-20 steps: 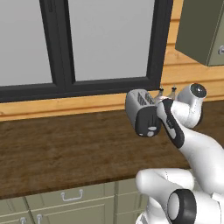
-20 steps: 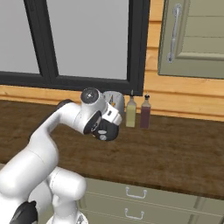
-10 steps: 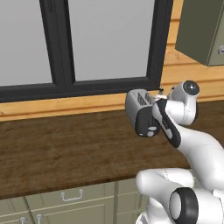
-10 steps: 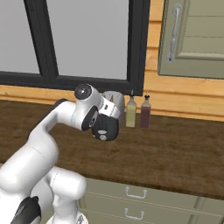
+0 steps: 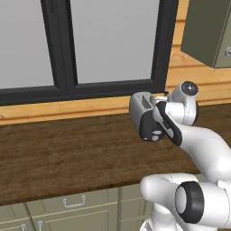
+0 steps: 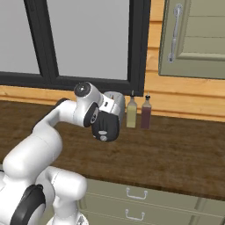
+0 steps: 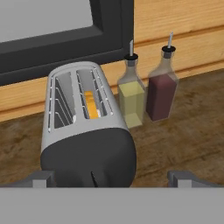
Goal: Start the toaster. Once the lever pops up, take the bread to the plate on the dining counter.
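A silver toaster [image 7: 83, 131] with a dark front end stands on the wooden counter below the window. The bread [image 7: 91, 104], a tan slice, sits low in its right slot; the left slot looks empty. My gripper [image 7: 113, 179] hovers open just in front of the toaster's dark end, one fingertip [image 7: 41, 178] on each side of it and apart from it. From the base, the white hand [image 5: 151, 127] hangs right before the toaster [image 5: 140, 102], also seen as hand [image 6: 105, 126] and toaster [image 6: 116, 103]. The plate and the dining counter are out of view.
Two bottles stand just right of the toaster, a yellow one [image 7: 131, 98] and a dark red one [image 7: 161, 94]. The window frame and wooden wall close the back. A wall cabinet [image 6: 193, 39] hangs at upper right. Pale green drawers [image 5: 72, 203] sit under the counter.
The arm's upper joint and hand have shifted slightly sideways in front of the toaster. The jaws stay open and the toaster and bottles have not moved.
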### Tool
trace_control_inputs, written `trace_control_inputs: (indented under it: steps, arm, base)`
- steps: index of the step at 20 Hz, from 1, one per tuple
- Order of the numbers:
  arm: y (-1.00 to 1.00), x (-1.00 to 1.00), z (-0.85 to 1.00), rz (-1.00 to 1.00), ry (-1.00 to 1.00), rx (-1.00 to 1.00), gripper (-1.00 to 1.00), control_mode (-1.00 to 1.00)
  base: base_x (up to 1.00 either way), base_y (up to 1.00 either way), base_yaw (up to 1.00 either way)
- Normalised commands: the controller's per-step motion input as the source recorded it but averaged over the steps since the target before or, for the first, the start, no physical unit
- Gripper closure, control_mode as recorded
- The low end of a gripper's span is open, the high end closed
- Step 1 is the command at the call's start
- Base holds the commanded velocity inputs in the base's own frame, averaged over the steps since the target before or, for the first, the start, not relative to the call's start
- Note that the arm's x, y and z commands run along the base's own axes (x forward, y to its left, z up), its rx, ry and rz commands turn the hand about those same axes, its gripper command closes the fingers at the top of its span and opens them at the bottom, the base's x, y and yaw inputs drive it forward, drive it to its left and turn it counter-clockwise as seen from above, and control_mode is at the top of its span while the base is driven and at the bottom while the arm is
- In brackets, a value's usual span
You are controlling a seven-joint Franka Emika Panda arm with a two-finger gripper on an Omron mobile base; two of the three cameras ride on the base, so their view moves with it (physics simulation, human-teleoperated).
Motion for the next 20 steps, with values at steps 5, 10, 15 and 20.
trace_control_inputs:
  steps: [5,10,15,20]
  arm:
    - [0.00,0.00,0.00,0.00,0.00,0.00,-1.00,-1.00]
    - [0.00,0.00,0.00,0.00,0.00,0.00,-1.00,-1.00]
    - [0.00,0.00,0.00,0.00,0.00,0.00,-1.00,-1.00]
    - [0.00,0.00,0.00,0.00,0.00,0.00,-1.00,-1.00]
  base:
    - [0.00,0.00,0.00]
    - [0.00,0.00,0.00]
    - [0.00,0.00,0.00]
    - [0.00,0.00,0.00]
